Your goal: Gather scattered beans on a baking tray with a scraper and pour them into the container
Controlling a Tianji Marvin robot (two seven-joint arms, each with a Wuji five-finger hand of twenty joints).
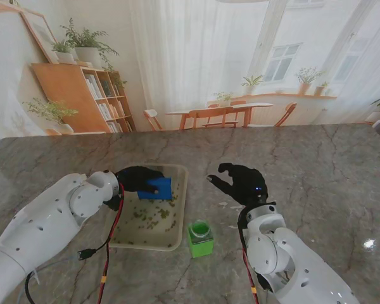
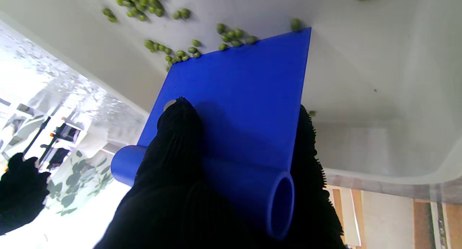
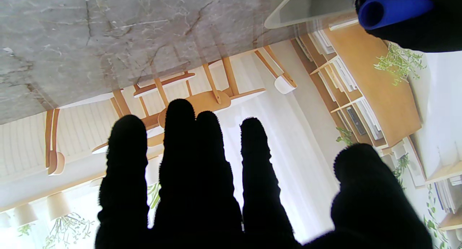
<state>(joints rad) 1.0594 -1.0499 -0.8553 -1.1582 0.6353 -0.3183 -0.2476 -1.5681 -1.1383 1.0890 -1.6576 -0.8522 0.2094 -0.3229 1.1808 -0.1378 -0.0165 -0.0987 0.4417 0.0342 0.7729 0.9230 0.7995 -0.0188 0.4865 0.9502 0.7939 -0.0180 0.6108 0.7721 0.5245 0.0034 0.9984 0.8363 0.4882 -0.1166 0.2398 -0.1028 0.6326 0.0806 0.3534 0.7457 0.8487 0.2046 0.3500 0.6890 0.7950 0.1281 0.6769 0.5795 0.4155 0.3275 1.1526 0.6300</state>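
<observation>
My left hand [image 1: 136,178] is shut on the blue scraper [image 1: 157,188], holding it by its tube handle [image 2: 231,184] over the far end of the pale baking tray [image 1: 177,237]. The blade edge [image 2: 238,48] rests on the tray floor, with green beans [image 2: 187,52] bunched against it. More beans [image 1: 153,216] lie scattered across the tray's middle. A green container [image 1: 200,238] stands just right of the tray's near corner. My right hand [image 1: 239,182] hovers open, holding nothing, right of the tray and beyond the container.
The marble table [image 1: 316,171] stretches out to the right and far side. A red and black cable [image 1: 107,244] hangs along my left arm beside the tray. A few small specks [image 1: 231,226] lie on the table near the container.
</observation>
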